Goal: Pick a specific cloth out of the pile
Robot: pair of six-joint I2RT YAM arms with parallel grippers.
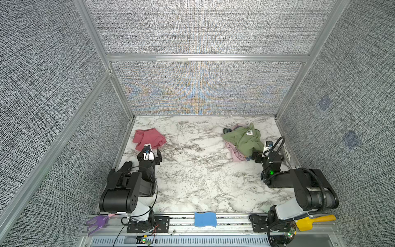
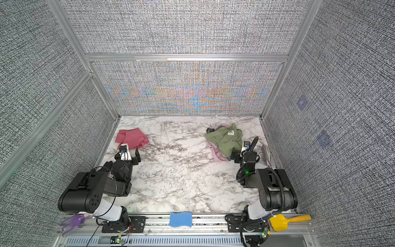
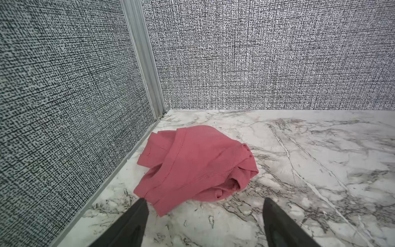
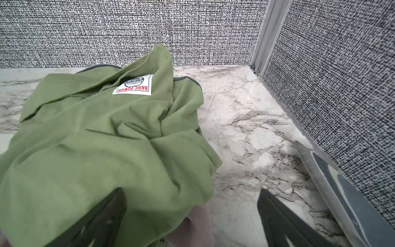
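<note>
Marble table, enclosed by speckled grey panels in aluminium framing. On the front rail: purple tool, well behind the left gripper; yellow tool with orange handle, well behind the right gripper; blue sponge between them. Grey flat strip just outboard of the right gripper, along the wall.

We see only a strip of the pale pink cloth at the 7 o'clock edge of the pile; the green garment hides the rest. The dark grey scrap at 10 o'clock is too small to identify. One finger of the right hand is in front of green fabric.
</note>
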